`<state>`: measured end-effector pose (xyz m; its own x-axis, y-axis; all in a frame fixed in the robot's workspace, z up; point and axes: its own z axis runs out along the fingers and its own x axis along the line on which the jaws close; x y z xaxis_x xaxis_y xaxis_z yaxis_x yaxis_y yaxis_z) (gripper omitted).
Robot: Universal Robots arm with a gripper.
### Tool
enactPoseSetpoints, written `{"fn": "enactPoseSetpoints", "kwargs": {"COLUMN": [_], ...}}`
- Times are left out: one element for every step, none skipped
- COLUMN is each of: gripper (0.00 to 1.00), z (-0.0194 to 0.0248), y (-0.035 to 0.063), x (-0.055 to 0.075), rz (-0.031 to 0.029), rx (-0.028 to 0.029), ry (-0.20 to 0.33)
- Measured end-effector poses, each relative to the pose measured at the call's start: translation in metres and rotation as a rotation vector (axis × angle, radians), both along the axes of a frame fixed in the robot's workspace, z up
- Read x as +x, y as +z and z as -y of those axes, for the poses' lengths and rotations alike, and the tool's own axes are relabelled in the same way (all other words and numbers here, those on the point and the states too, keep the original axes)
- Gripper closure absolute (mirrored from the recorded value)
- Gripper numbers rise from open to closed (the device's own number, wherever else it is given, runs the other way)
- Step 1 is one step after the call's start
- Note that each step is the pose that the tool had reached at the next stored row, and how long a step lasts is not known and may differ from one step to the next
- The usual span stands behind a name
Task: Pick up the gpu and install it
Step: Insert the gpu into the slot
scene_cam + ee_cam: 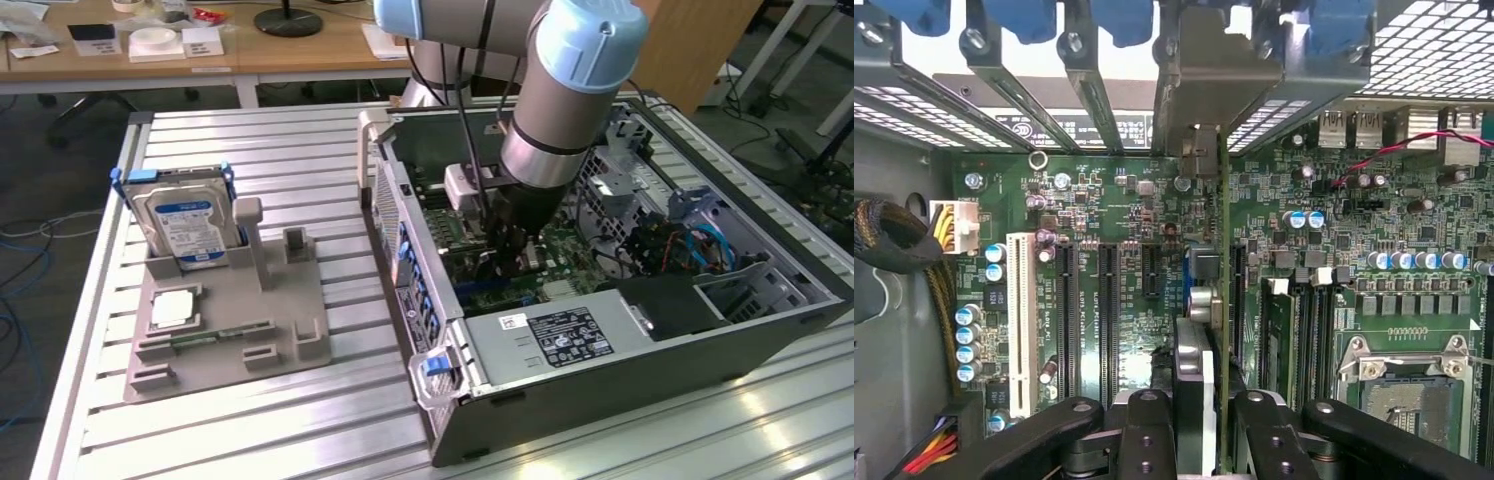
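In the wrist view the gpu (1225, 300) stands edge-on over the green motherboard (1134, 200). It shows as a thin green card with silvery parts on one face. Its metal bracket (1204, 80) reaches the case's rear slot openings. My gripper (1209, 440) is shut on the card, with a black finger (1149, 435) pressed on each side. In the exterior view the gripper (514, 250) is down inside the open computer case (747, 330), over the motherboard. I cannot tell whether the card's edge sits in a slot.
Black expansion slots (1067, 320) and a white slot (1022, 320) lie beside the card, and a CPU socket (1409, 390) lies on its other side. At the exterior view's left, a grey holder (227, 330) carries an upright hard drive (187, 225) and a small square chip (174, 310). The power supply (574, 340) fills the case's near corner.
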<state>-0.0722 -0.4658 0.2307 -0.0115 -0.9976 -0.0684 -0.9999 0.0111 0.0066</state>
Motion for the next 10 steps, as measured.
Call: {"fn": "enactPoseSetpoints", "kwargs": {"gripper": [0.72, 0.72, 0.72, 0.72, 0.72, 0.72, 0.72, 0.72, 0.72, 0.72], "z": [0.0, -0.0001, -0.0001, -0.0001, -0.0001, -0.0001, -0.0001, -0.0001, -0.0001, -0.0001], "y": [0.0, 0.0, 0.0, -0.0001, -0.0002, -0.0004, -0.0006, -0.0007, -0.0009, -0.0011], "x": [-0.0001, -0.0002, -0.0006, -0.001, -0.0012, -0.0016, -0.0017, -0.0017, -0.0017, -0.0018], "rz": [0.0, 0.0, 0.0, 0.0, 0.0, 0.0001, 0.0, 0.0, 0.0, -0.0001], "rx": [0.0, 0.0, 0.0, -0.0001, -0.0001, 0.0, 0.0, 0.0, 0.0, -0.0001], "ry": [0.0, 0.0, 0.0, 0.0, 0.0, 0.0, 0.0, 0.0, 0.0, 0.0]}}
